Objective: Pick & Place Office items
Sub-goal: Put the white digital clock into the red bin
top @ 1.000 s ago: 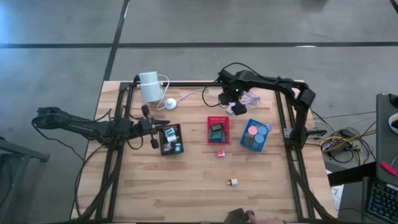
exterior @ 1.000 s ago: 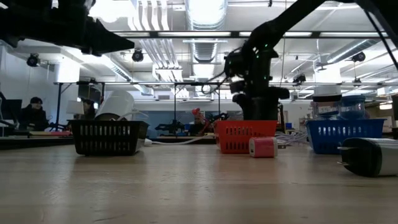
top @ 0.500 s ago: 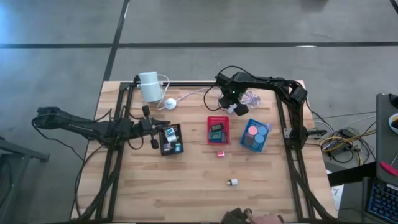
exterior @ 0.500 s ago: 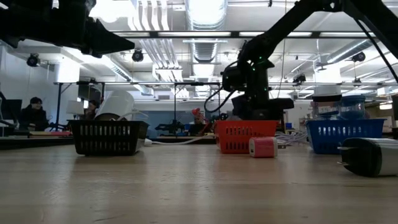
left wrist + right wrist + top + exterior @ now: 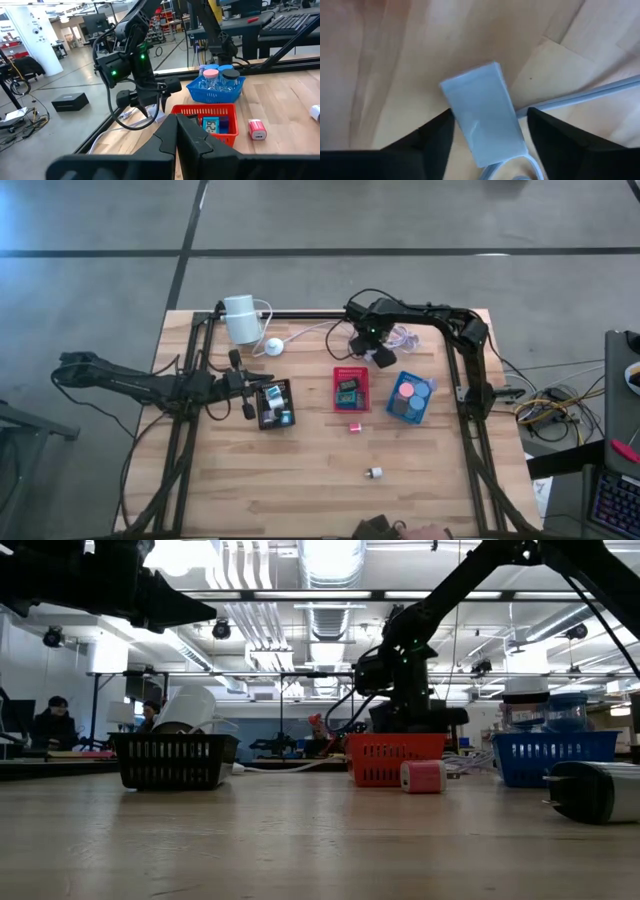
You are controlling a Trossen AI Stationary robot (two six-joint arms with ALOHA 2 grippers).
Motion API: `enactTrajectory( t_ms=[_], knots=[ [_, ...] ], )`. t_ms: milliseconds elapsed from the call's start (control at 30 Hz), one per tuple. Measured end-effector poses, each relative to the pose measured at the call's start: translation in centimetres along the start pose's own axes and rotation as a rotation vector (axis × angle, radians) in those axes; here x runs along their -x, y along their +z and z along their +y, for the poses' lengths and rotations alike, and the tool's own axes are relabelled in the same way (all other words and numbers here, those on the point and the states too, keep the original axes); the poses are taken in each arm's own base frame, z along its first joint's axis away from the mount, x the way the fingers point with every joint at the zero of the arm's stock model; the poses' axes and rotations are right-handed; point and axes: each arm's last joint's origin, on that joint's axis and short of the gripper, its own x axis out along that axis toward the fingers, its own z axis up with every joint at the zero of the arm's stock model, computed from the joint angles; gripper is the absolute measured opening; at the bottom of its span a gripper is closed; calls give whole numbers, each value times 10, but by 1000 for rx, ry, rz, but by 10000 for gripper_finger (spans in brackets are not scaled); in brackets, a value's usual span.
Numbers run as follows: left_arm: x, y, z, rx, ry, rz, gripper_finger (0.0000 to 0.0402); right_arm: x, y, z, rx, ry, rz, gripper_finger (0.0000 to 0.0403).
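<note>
The counter (image 5: 300,490) is pale butcher-block wood, its planks laid in long strips, with a dark tube frame around the work area. Three small plastic trays with slotted walls stand in a row across its middle: a black tray (image 5: 274,404) holding small white and blue pieces, a red tray (image 5: 351,390) holding dark rectangular pieces with a light-blue face, and a blue tray (image 5: 411,398) holding clear jars with round lids, one pink (image 5: 405,391) and others pale blue and dark. Two office items lie loose on the bare wood: a small pink block (image 5: 354,427) just in front of the red tray, and a small white block (image 5: 374,473) with a dark end nearer the front edge. The right gripper (image 5: 372,352) is down at the back of the counter, behind the red tray; its wrist view shows a flat, smooth, pale grey-blue rectangular block (image 5: 483,120) lying on the wood between its two dark fingers (image 5: 434,134), the jaws standing wider than the block and apart from its sides. A pale cable (image 5: 585,95) runs just beside that block. The left gripper (image 5: 246,386) hangs over the counter's left side beside the black tray, its jaws pressed together and empty. A white cylinder (image 5: 241,319) with a white cord lies at the back left corner.
</note>
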Motion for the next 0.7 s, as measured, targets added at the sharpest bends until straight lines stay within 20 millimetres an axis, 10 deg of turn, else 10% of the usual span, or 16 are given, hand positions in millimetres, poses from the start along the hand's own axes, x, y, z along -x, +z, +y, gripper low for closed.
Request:
enactTrajectory(
  t_ms=[233,700],
  knots=[
    [0,0,0,7,0,0,10,3,-1,2,-44,-4,7,145],
    [0,0,0,10,1,0,10,87,-13,23,-167,-75,-286,143]
  ],
)
